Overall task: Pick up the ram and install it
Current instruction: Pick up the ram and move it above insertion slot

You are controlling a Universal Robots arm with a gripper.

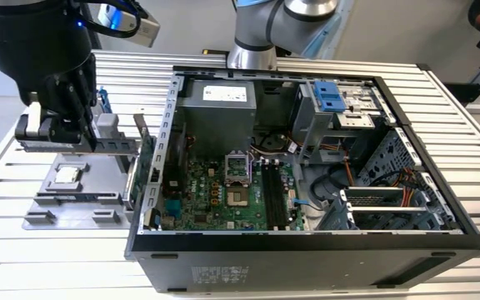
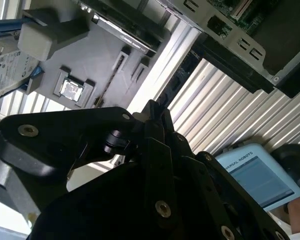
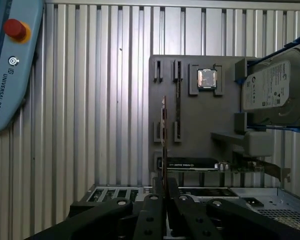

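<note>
The ram (image 3: 163,135) is a thin dark green stick seen edge-on in the first wrist view. It runs between my fingertips out over the grey parts tray (image 3: 190,120), beside the tray's long empty slot (image 3: 178,100). My gripper (image 3: 165,189) is shut on its middle. In the exterior view my gripper (image 1: 60,106) hangs over the tray (image 1: 73,194) at that view's left, outside the open computer case (image 1: 165,125). The black memory slots (image 1: 272,194) lie on the motherboard inside the case. The second wrist view shows the fingertips (image 2: 154,112) pressed together.
The tray also holds a processor chip (image 3: 207,78), a silver hard drive in a blue frame (image 3: 275,90) and a green expansion card (image 3: 200,164). A blue teach pendant (image 3: 10,60) lies on the slatted table. The case's metal wall stands between tray and motherboard.
</note>
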